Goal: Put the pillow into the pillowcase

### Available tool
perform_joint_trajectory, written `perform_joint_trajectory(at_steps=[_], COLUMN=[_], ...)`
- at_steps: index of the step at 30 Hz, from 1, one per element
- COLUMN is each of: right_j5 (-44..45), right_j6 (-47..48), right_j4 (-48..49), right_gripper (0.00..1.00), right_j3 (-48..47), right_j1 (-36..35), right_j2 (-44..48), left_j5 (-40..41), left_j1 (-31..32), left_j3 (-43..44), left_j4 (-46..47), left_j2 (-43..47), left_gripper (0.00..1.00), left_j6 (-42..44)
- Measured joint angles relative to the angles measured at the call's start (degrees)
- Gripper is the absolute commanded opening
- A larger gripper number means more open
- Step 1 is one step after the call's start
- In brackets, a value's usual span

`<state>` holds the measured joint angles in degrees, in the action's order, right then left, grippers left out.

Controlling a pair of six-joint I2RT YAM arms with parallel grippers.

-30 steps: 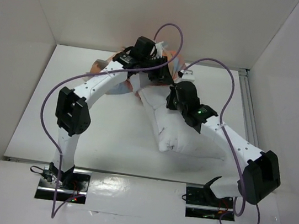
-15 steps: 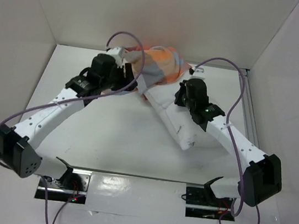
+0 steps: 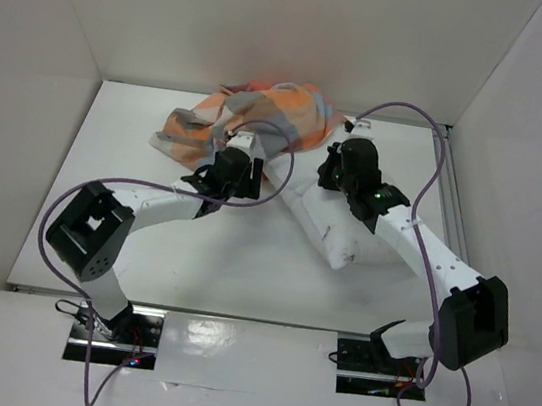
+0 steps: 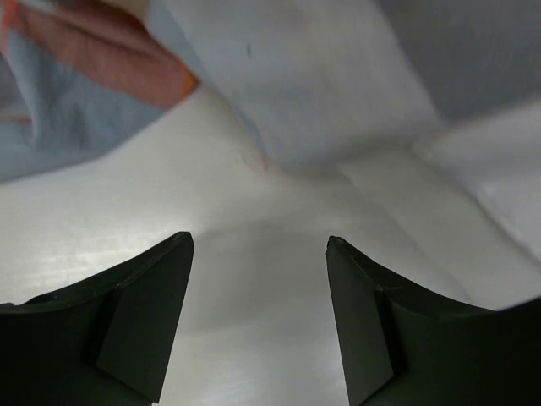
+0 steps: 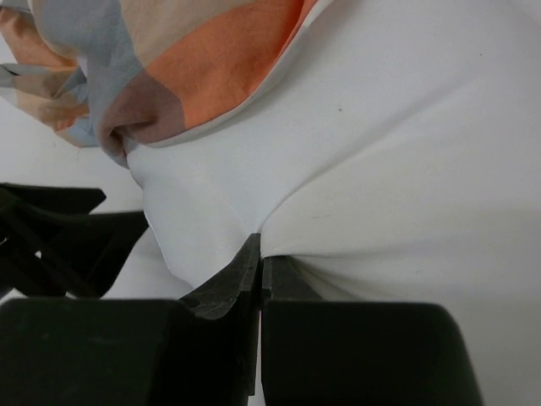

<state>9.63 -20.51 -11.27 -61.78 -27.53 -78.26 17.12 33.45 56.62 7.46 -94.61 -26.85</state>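
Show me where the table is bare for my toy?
The biggest bare patch of table is at the front, between left arm and right arm, before the pillow. Another lies by the left wall. The back middle is crowded: pillowcase, pillow, left claw and right claw bunch together there.

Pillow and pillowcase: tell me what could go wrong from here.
1. The right end effector is shut on just a thin pinch of the pillow; a hard pull might slip it free.
2. The left end effector is open and empty, so the bunched pillowcase, lying over only the pillow's far end, may slide off.
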Motion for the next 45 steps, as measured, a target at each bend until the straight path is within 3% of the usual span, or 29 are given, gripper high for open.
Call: perform_joint_trajectory(at_steps=[6,9,10,11,13,20,29,36,45], right_j5=[-0.3,-0.3,-0.3,-0.3,-0.4,-0.4,-0.9,-0.9,-0.8], right_j6=[0.0,0.0,0.0,0.0,0.0,-0.1,-0.9,-2.2,-4.0], right_j4=[-0.5,-0.5,-0.5,-0.4,-0.4,-0.7,0.0,1.2,4.0], right_gripper=[0.00,0.00,0.00,0.00,0.00,0.00,0.00,0.00,0.00], right_j3=[-0.6,-0.7,-0.9,-0.9,-0.9,-2.1,-3.8,-3.9,-3.9], right_j1=[0.3,0.4,0.4,0.5,0.6,1.2,1.9,2.8,3.1], right_j2=[-0.4,-0.7,-0.9,-1.0,-1.2,-2.2,-6.2,-7.0,-7.3], left_j5=[2.5,2.6,2.7,2.9,3.5,4.1,-4.0,-7.1,-12.2], left_j1=[-1.2,-1.9,-2.0,-2.0,-2.2,-2.2,3.1,7.0,8.7], left_j3=[6.4,10.4,11.8,12.8,14.4,14.5,12.4,12.8,20.5], left_j4=[5.3,5.1,4.9,4.6,3.4,0.3,-5.3,-13.1,-21.8], left_j2=[-6.4,-10.0,-11.1,-11.8,-12.5,-9.2,1.4,1.9,0.7], left_gripper=[0.77,0.50,0.26,0.15,0.00,0.00,0.00,0.00,0.00], left_j6=[1.6,1.5,1.5,1.4,2.1,2.7,2.7,2.5,0.9])
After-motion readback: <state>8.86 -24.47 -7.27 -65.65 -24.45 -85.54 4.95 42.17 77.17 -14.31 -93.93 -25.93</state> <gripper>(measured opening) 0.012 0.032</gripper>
